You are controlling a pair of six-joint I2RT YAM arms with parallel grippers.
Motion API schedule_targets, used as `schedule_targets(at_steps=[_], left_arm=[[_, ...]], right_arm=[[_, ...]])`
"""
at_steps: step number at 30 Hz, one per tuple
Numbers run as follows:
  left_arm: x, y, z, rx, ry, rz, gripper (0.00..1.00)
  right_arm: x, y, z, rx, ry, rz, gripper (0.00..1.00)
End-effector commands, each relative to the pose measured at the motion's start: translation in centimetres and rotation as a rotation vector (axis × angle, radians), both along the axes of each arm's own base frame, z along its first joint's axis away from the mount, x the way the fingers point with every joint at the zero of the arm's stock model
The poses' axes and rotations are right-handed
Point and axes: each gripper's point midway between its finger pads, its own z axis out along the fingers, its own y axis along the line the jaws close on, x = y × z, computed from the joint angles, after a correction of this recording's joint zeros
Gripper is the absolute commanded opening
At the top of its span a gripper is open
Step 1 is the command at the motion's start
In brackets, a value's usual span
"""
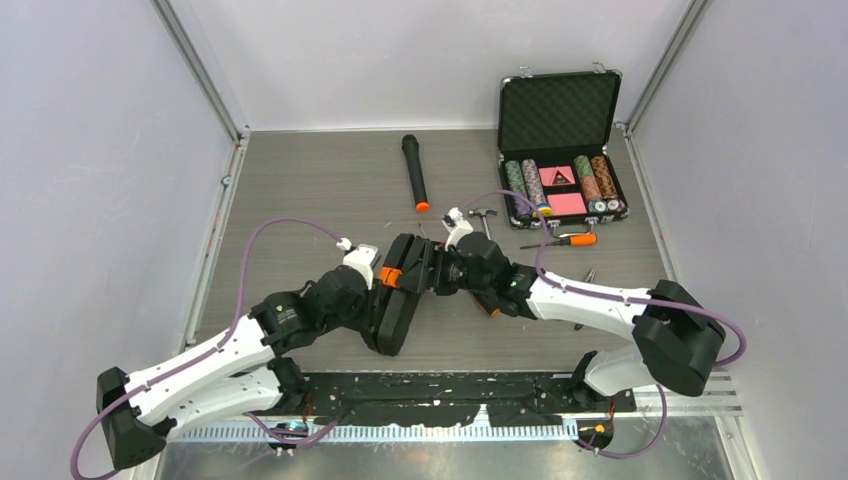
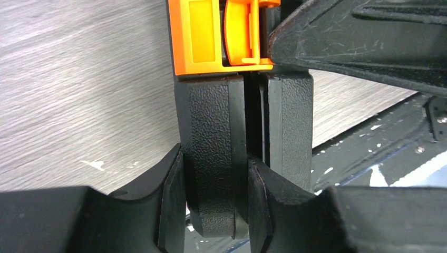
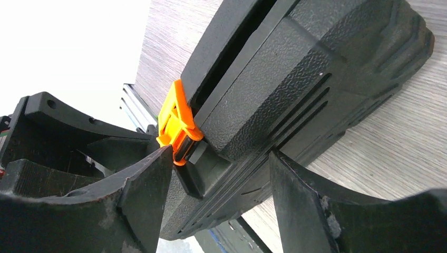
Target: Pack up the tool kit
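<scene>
Left gripper (image 2: pixel 216 174) clamps tool kit (image 2: pixel 211 121) edge; interior hidden.

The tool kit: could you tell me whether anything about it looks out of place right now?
Yes. The tool kit stands on edge with its halves ajar, while the hammer and a screwdriver lie loose outside it, unpacked.

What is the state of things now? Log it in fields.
tool case: on edge between the arms, halves slightly apart
left pincer: clamped on one half
right pincer: straddling both halves, not yet closed
latch: orange, beside a right pincer finger
loose tools: hammer, screwdriver, outside the case
elsewhere: microphone, open chip case
</scene>
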Motion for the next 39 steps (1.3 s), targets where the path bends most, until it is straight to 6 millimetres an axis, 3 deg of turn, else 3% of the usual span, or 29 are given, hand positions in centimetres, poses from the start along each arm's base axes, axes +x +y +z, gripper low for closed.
schedule_targets(at_steps=[1,3,8,14,20,28,36,39], left_arm=[[2.6,-1.2,6.4,-0.078,-0.210,0.014,0.07],[3.6,0.4,7.2,-0.019,-0.272,0.056,0.01],[4.8,2.6,7.8,0.120,-0.348,0.102,0.00],[4.8,3.6,4.5,0.259,-0.314,0.110,0.00],[4.1,2.7,2.0,0.256,-0.255,0.071,0.00],[3.3,1.9,0.1,0.246,-0.217,0.013,0.00],[2.9,1.5,-0.9,0.198,-0.195,0.027,0.00],[2.9,1.7,-0.8,0.186,-0.193,0.047,0.00]], right_arm=[[0.2,3.2,4.9,0.140,-0.091,0.057,0.70],[0.7,3.3,5.1,0.136,-0.103,0.046,0.70],[1.7,3.6,6.3,0.133,-0.154,0.028,0.73],[2.8,2.3,6.5,0.056,-0.264,0.000,0.76],[3.3,1.1,6.3,-0.078,-0.418,0.059,0.74],[3.4,1.7,6.7,-0.154,-0.666,0.227,0.70],[3.9,2.9,5.6,-0.204,-0.867,0.366,0.61],[3.9,2.5,5.5,-0.209,-0.846,0.349,0.61]])
